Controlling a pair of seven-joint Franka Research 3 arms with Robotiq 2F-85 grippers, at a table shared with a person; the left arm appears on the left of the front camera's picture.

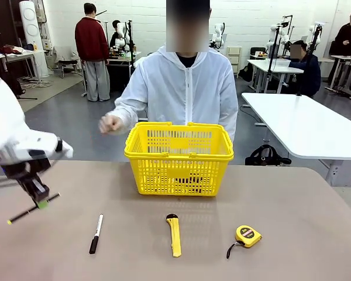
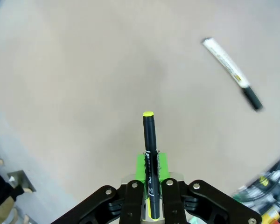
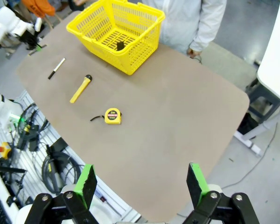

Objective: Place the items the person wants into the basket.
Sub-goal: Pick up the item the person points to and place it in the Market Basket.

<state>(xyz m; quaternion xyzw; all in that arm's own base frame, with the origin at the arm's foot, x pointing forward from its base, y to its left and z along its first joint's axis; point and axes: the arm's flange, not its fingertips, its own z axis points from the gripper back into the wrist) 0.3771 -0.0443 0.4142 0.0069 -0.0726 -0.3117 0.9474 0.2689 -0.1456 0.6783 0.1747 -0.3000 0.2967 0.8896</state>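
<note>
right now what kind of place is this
Probably a robotics lab or workshop: long white worktables on a bare grey floor behind the person, plus cable bundles and a red emergency-stop button beside this table.

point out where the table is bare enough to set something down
Widest bare patch: table right of the basket and tape measure. A narrower strip lies between basket and the marker, utility knife row. Crowded at left, where the left gripper holds the pen.

left gripper (image 1: 41,202) aloft, clamped on pen (image 1: 21,216); right gripper (image 3: 142,184) jaws wide
</note>
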